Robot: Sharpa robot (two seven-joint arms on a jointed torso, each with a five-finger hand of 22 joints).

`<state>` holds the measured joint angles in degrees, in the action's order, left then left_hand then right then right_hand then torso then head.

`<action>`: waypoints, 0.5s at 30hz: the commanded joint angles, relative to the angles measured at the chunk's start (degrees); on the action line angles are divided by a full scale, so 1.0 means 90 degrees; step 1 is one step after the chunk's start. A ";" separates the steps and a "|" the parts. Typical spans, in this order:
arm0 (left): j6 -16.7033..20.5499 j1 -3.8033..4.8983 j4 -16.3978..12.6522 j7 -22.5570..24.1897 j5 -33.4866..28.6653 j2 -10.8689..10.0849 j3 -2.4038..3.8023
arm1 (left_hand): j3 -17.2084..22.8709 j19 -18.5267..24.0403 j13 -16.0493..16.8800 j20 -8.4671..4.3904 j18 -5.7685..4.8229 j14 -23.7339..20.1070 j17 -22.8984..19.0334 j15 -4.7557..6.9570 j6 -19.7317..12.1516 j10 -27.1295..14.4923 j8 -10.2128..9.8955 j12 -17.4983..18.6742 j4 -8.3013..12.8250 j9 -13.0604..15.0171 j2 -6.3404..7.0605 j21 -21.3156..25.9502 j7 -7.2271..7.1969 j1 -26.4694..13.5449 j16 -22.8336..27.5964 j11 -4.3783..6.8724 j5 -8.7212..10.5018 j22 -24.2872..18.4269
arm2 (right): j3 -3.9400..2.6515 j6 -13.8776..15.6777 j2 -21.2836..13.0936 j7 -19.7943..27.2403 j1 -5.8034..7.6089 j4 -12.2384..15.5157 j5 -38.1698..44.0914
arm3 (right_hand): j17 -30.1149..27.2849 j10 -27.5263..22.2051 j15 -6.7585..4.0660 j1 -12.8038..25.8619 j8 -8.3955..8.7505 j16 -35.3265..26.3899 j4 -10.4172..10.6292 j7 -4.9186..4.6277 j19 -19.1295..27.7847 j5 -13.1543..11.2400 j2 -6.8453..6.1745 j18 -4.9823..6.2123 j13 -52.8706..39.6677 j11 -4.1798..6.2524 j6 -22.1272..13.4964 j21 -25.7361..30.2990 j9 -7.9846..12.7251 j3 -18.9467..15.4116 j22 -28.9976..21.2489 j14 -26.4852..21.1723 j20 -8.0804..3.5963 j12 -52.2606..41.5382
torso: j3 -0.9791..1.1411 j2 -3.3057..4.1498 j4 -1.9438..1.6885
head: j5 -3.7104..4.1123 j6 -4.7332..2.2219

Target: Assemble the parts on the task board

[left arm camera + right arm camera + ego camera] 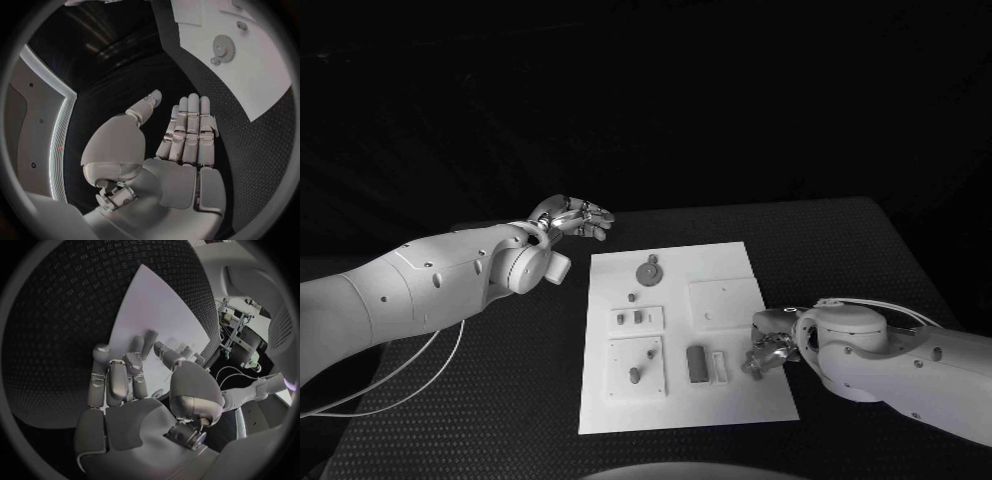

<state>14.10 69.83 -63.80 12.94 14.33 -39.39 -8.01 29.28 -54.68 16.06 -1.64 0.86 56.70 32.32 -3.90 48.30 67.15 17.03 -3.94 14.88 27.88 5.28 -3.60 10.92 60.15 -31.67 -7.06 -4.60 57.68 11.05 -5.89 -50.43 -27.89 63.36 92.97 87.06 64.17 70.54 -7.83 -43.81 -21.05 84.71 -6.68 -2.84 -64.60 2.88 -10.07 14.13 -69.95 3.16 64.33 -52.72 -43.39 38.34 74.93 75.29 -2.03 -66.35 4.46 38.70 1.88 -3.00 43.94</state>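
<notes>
The white task board [733, 262] lies in the middle of the table. On it are a gear [649, 270], a few small pieces [629, 318], a peg [636, 375], a dark block [695, 364] and a pale bar [720, 366]. My right hand [769, 350] hovers well above the board's right edge, just right of the pale bar, with its fingers half bent over the board [156, 305] and nothing seen in the palm [125, 385]. My left hand [574, 217] is raised beyond the board's far left corner, flat and holding nothing [181, 135]. The left wrist view also catches the gear [223, 47].
A square raised plate [724, 302] sits on the board's right half, close to my right hand. Black textured table [516, 400] surrounds the board on all sides, with its far edge behind my left hand.
</notes>
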 commanded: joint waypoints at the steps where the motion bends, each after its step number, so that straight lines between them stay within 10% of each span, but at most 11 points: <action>1: -0.0090 0.0008 -0.0022 0.0031 -0.0029 0.0000 0.0005 | 0.0005 0.0027 -0.0006 0.0018 -0.0039 0.0016 0.0008 -0.0035 -0.0034 -0.0045 0.0019 -0.0007 -0.0047 -0.0007 -0.0014 -0.0034 -0.0022 -0.0065 0.0023 0.0000 -0.0022 -0.0011 | 0.0083 -0.0139 0.0066 -0.0075 -0.0126 -0.0084 0.0855 | -0.0040 -0.0053 -0.0016 -0.0146 0.0556 0.0023 -0.0356 -0.0068 0.0079 -0.0004 0.0365 0.0096 0.0016 -0.0046 -0.0131 -0.0037 -0.0017 -0.0068 0.0134 -0.0090 0.0010 0.0041 | 0.0002 -0.0001 0.0003 | -0.0006 0.0010; 5: -0.0095 0.0008 -0.0025 0.0025 -0.0029 -0.0011 0.0005 | 0.0005 0.0029 -0.0007 0.0018 -0.0039 0.0014 0.0010 -0.0035 -0.0035 -0.0046 0.0019 -0.0006 -0.0048 -0.0007 -0.0015 -0.0033 -0.0022 -0.0066 0.0026 0.0000 -0.0023 -0.0012 | 0.0085 -0.0173 0.0117 -0.0086 -0.0148 -0.0072 0.1052 | -0.0163 -0.0154 0.0005 -0.0711 0.0597 -0.0003 -0.1113 -0.0077 0.0134 0.0002 0.0851 0.0096 0.0121 -0.0056 -0.0158 -0.0050 -0.0018 0.0058 0.0127 -0.0178 0.0019 0.0187 | 0.0005 0.0001 0.0006 | -0.0017 0.0031; 15: -0.0096 0.0008 -0.0047 0.0018 -0.0029 -0.0008 0.0005 | 0.0005 0.0035 -0.0008 0.0019 -0.0040 0.0010 0.0013 -0.0037 -0.0040 -0.0048 0.0017 -0.0006 -0.0050 -0.0009 -0.0016 -0.0032 -0.0021 -0.0068 0.0032 -0.0001 -0.0023 -0.0014 | 0.0087 0.0006 0.0147 -0.0092 -0.0158 -0.0067 0.0821 | -0.0337 -0.0304 0.0044 -0.1264 0.0660 -0.0045 -0.1129 -0.0108 0.0223 0.0001 0.0868 0.0096 0.0264 -0.0088 -0.0236 -0.0046 -0.0019 -0.0027 0.0120 -0.0318 0.0098 0.0385 | 0.0001 -0.0001 0.0005 | -0.0017 0.0047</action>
<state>13.99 69.83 -64.05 12.86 14.33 -39.54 -8.01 29.30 -54.68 16.07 -1.64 0.86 56.70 32.37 -3.90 48.30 67.15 17.03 -3.94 14.86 27.88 5.28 -3.60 10.92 60.15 -31.67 -7.06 -4.60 57.63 10.93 -4.71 -49.11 -27.06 63.03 93.35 93.53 61.16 68.18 -7.40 -50.48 -20.91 84.51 -16.78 -2.93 -62.93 2.70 -6.71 14.81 -67.64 2.25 63.05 -52.82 -43.83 38.36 74.93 72.74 -1.02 -63.16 4.50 38.70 1.93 -3.15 44.32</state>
